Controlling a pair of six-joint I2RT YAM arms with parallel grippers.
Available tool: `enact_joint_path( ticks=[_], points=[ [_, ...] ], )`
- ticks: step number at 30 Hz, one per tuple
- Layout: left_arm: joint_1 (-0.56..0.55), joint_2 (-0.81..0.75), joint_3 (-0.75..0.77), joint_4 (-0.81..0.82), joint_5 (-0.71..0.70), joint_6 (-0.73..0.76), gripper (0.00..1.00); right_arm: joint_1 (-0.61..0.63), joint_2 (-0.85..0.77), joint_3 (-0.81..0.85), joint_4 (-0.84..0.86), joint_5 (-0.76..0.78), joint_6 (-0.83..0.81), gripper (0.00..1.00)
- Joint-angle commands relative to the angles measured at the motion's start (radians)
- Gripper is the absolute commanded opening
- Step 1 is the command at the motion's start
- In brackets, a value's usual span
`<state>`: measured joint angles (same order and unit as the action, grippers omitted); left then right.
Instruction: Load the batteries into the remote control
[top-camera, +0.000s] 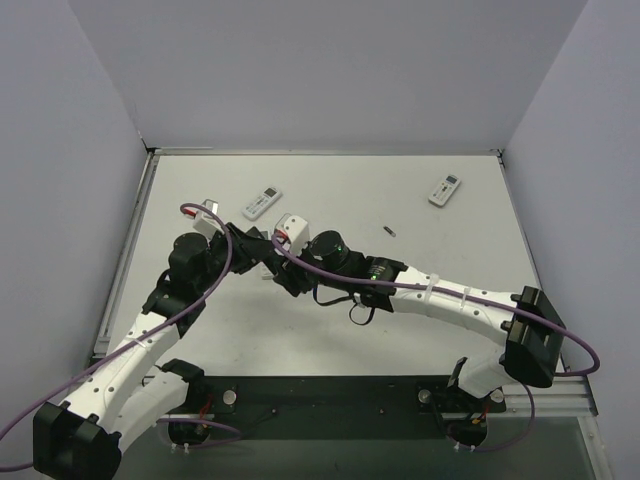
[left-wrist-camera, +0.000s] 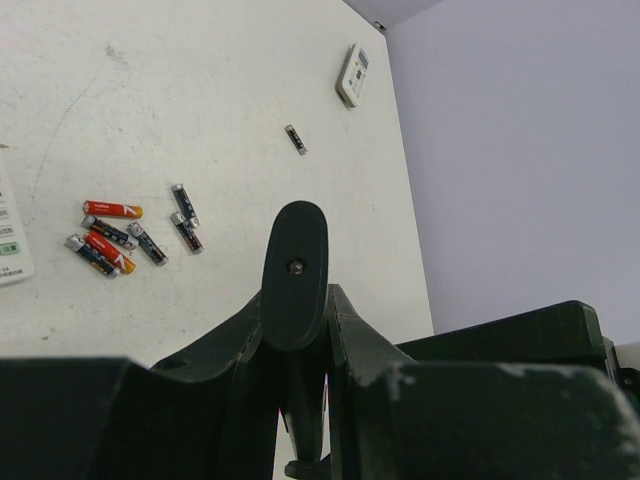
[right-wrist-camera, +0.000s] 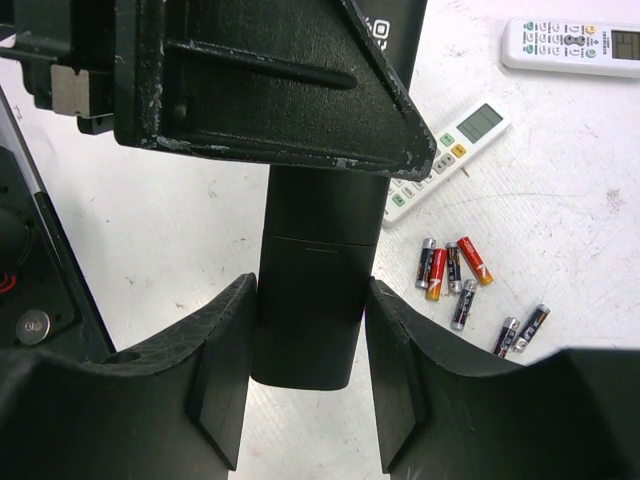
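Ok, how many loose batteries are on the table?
8. Seven batteries clustered beside the near white remote; one lone battery farther out. More may be hidden from view.

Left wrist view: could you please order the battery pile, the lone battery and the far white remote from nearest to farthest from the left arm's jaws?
1. battery pile: low on the left, nearest.
2. lone battery: straight ahead, farther up the table.
3. far white remote: top, slightly right, by the wall.
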<state>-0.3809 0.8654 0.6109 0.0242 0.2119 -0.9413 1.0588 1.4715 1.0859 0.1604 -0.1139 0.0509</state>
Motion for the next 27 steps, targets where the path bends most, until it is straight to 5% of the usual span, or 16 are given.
enact_joint_path(
  ticks=[1,20,27],
  points=[
    [0.076,-0.020,0.059,0.148,-0.232,-0.017,0.00,0.035,-0.030,-0.070,-0.297,-0.027,-0.043,0.25],
    [0.091,-0.028,-0.002,0.201,-0.296,-0.070,0.00,0.050,-0.036,-0.126,-0.294,0.002,-0.045,0.25],
    [0.091,-0.040,-0.075,0.255,-0.264,0.036,0.00,0.032,-0.047,-0.127,-0.303,0.100,-0.002,0.24]
  ],
)
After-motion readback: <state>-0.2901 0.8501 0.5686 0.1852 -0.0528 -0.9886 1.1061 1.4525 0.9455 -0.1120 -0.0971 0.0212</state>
